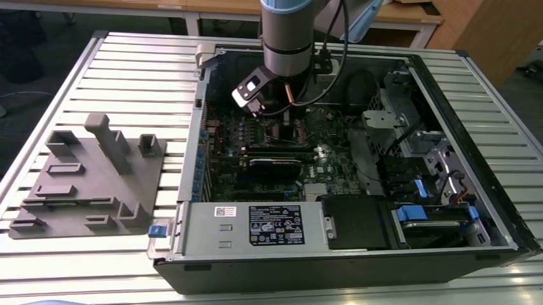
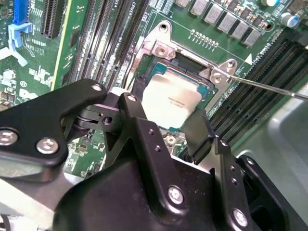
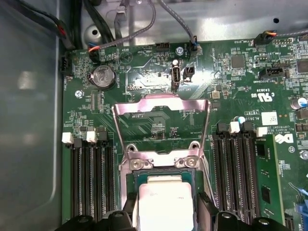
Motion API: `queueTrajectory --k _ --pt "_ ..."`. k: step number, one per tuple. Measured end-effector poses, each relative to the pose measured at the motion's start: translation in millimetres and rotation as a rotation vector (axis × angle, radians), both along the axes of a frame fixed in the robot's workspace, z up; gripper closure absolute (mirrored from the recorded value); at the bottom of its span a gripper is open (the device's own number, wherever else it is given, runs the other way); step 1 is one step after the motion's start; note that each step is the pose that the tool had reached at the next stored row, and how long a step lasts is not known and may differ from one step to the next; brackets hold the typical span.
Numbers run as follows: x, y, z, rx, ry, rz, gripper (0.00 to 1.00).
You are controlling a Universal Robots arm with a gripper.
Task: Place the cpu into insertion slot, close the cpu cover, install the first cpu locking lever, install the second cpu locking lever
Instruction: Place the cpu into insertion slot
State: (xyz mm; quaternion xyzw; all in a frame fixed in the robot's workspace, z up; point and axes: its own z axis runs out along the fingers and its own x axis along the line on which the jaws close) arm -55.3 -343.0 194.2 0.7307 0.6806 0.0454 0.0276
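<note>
In the exterior view the arm runs out past the top edge and stands in front of the middle of the green board, covering that part. The counter is cut off at the bottom edge. In the second wrist view the pincer and its black body cover the near part of the cpu, and the thin lever runs out of the picture. In the first wrist view the picture's edge cuts the cpu; whether the pincer grips it cannot be told.
</note>
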Motion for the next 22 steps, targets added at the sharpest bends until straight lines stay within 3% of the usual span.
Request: queueTrajectory --k 17,22 --pt "0.0 2.2 -0.7 -0.0001 -0.0001 0.0 0.4" --pt "0.0 2.3 -0.7 -0.0002 -0.0001 0.0 0.33"
